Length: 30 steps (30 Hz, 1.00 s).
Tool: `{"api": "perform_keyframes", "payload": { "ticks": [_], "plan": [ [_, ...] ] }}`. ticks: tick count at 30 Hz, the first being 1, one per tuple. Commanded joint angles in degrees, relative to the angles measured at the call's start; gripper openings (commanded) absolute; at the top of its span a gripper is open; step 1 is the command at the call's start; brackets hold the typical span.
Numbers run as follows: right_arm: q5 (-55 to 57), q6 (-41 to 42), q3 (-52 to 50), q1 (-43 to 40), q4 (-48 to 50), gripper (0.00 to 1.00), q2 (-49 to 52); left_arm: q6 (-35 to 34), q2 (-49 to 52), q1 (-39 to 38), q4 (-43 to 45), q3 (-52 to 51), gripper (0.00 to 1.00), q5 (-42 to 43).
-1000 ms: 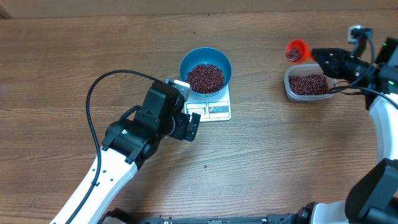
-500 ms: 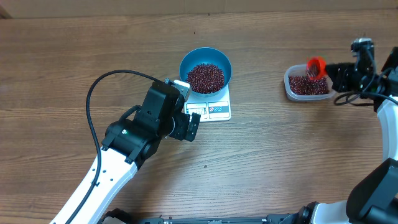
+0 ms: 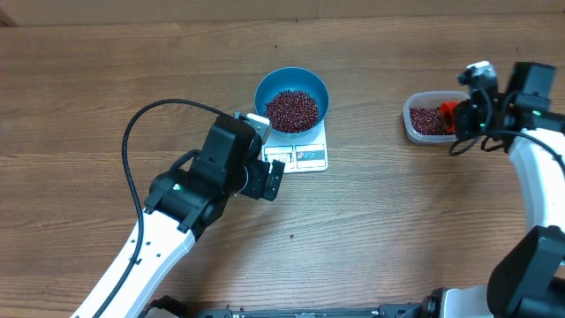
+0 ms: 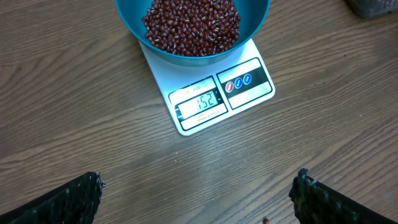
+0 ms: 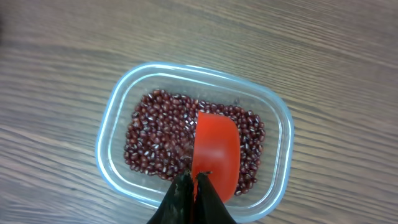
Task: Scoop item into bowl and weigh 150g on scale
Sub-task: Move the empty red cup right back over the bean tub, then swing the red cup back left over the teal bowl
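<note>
Blue bowl is sitting on scale, beans heaped inside. Display is reading 152, so weighing step looks approx done. R end effector is clenching red scoop, tipping spare beans back into clear tub. L end effector is hanging released nr scale. Next, prob: dropping scoop, or trimming a few beans.

Overhead: top-down, far, shares all; left wrist close over scale; right wrist close over tub
</note>
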Motion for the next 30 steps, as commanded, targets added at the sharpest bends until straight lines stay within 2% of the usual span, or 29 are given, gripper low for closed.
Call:
{"api": "perform_keyframes", "payload": {
  "ticks": [1, 8, 15, 20, 25, 30],
  "plan": [
    [11.82, -0.76, -0.09, 3.45, 0.39, 0.04, -1.53, 1.07, 0.07, 0.09, 0.22, 1.29, 1.00, 0.61],
    [22.01, 2.64, -0.09, 7.15, 2.78, 0.04, -1.53, 1.05, 0.07, 0.09, 0.22, 1.29, 1.00, 0.61],
    [21.07, 7.50, 0.35, 9.92, 3.56, 0.04, -3.80, 1.07, 0.07, 0.09, 0.22, 1.29, 1.00, 0.63],
    [4.70, 7.65, 0.35, 12.76, 4.31, 0.04, -7.30, 1.05, 0.07, 0.09, 0.22, 1.29, 0.99, 0.61],
    [-14.82, 10.49, 0.35, 15.93, 10.64, 0.04, -9.38, 1.07, 0.07, 0.09, 0.22, 1.29, 1.00, 0.61],
    [-18.69, 10.45, 0.33, 20.39, 14.43, 0.04, -8.22, 1.07, 0.07, 0.09, 0.22, 1.29, 1.00, 0.61]
  ]
}}
